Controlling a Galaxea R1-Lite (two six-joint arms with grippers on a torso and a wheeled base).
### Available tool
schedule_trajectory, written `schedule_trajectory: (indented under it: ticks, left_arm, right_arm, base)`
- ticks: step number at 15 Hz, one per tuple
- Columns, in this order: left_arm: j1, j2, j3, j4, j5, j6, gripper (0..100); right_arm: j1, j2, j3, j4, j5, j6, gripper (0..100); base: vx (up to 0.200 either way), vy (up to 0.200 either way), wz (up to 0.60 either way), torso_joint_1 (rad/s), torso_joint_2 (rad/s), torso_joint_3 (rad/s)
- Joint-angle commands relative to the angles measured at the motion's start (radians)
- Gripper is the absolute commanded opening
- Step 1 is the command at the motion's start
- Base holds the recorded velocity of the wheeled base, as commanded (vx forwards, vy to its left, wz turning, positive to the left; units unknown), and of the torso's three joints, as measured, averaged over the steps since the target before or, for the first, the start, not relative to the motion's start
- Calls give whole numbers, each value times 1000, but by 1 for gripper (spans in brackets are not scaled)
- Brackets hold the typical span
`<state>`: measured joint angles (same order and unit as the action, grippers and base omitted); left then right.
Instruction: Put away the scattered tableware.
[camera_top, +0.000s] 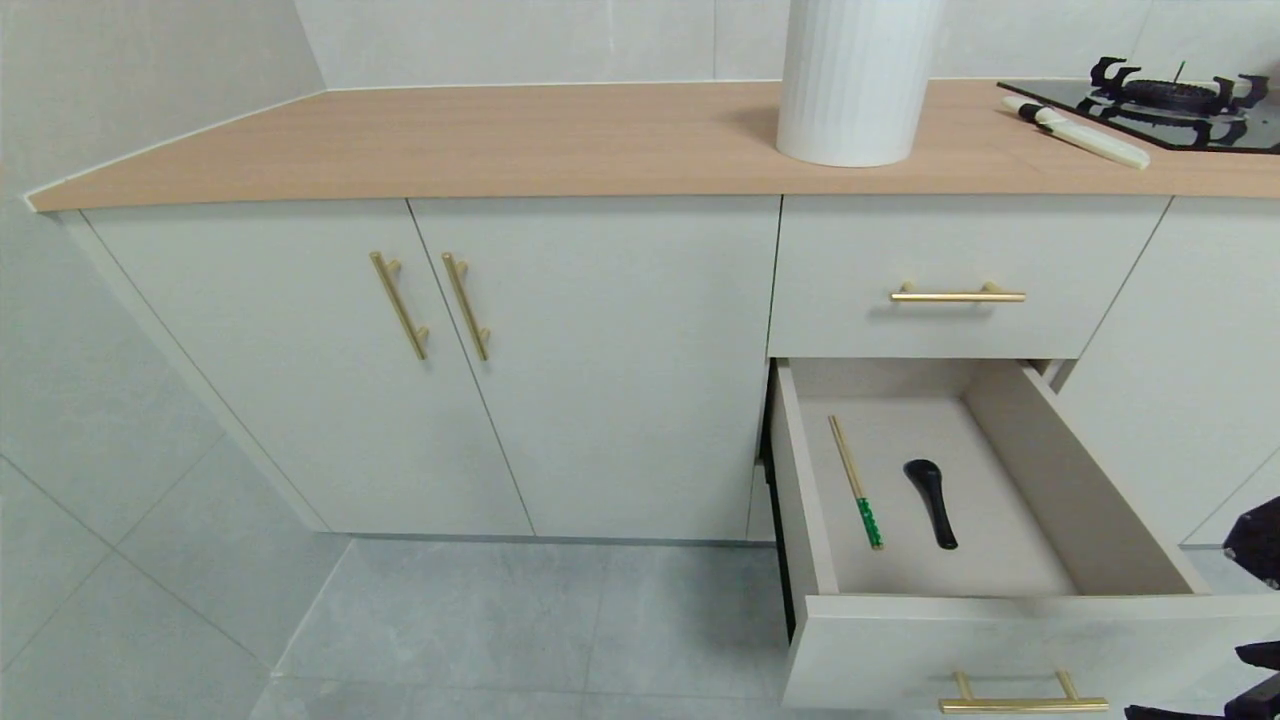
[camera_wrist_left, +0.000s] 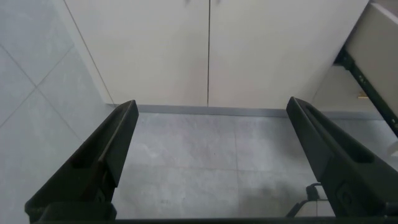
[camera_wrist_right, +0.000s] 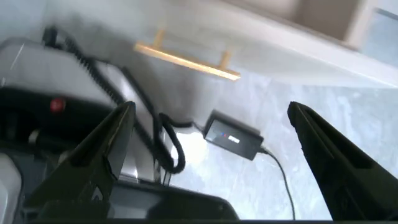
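My left gripper (camera_wrist_left: 211, 107) and right gripper (camera_wrist_right: 211, 109) both hang spread and empty. The green-tipped wooden chopsticks (camera_top: 855, 480) and black spoon (camera_top: 931, 503) already lie in the open pale drawer (camera_top: 1060, 480); closing it seems left.

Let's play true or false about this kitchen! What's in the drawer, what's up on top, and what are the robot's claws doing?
1. A black spoon lies in the open drawer. True.
2. The spoon is all alone in there. False: chopsticks lie beside it, not touching it.
3. A white container stands on the countertop. True.
4. The left claw holds a fork. False: it is open and empty.
5. The right claw is open. True.
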<state>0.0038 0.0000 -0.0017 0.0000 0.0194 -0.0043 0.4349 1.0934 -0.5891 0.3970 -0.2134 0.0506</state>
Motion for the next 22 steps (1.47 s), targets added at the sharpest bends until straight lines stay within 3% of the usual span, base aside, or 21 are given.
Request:
schedule_trajectory:
  ticks: [1, 4, 9, 15, 22]
  left_arm:
    - [1, 2, 0, 0, 1, 0, 100]
    - [1, 2, 0, 0, 1, 0, 100]
    - [1, 2, 0, 0, 1, 0, 100]
    - [1, 2, 0, 0, 1, 0, 100]
    - [1, 2, 0, 0, 1, 0, 100]
  right_arm:
    - [22, 117, 17, -18, 16, 26, 100]
    - [22, 256, 20, -109, 37, 156, 100]
    - [21, 318, 28, -182, 28, 213, 100]
    - [13, 349, 66, -320, -57, 224, 100]
    - [-53, 433, 52, -457, -60, 221, 100]
  base:
    - [0, 0, 0, 0, 0, 0]
    - [0, 0, 0, 0, 0, 0]
    - [0, 0, 0, 0, 0, 0]
    - [0, 0, 0, 0, 0, 0]
    - [0, 0, 0, 0, 0, 0]
